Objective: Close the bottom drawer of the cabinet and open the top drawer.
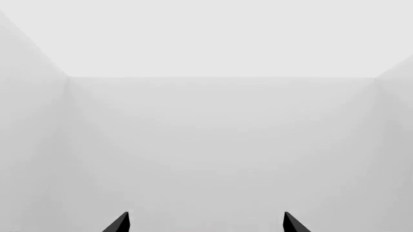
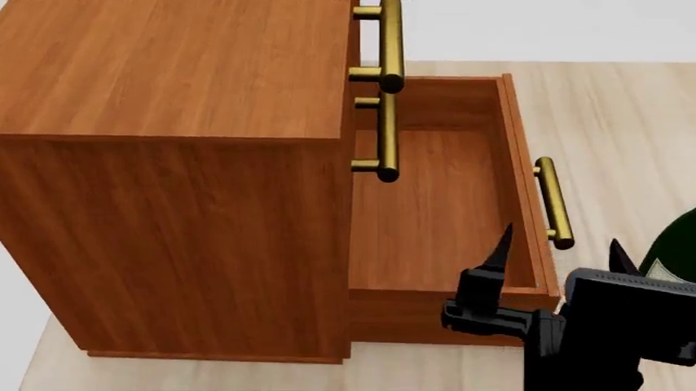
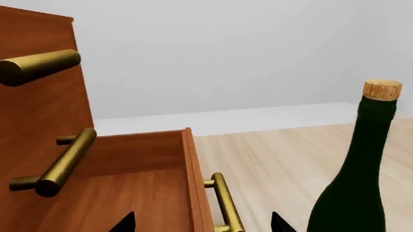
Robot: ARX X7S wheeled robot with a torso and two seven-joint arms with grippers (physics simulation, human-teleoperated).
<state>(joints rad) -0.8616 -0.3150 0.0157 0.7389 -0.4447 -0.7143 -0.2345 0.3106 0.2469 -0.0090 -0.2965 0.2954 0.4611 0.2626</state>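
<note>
The reddish-brown cabinet [image 2: 174, 122] fills the left of the head view, its drawer fronts facing right. The bottom drawer [image 2: 435, 204] is pulled far out, empty, with its brass handle [image 2: 552, 204] on the front panel. The top drawer's handle [image 2: 389, 41] and the middle handle [image 2: 386, 134] lie close to the cabinet, so both look shut. My right gripper [image 2: 560, 248] is open, its fingertips straddling the bottom drawer's front panel and handle [image 3: 226, 203] at the near end. My left gripper [image 1: 206, 223] is open and empty, facing blank white walls.
A dark green wine bottle [image 3: 355, 183] with a cork stands on the pale wood floor just right of my right gripper; its edge shows in the head view [image 2: 676, 244]. White walls lie beyond the cabinet.
</note>
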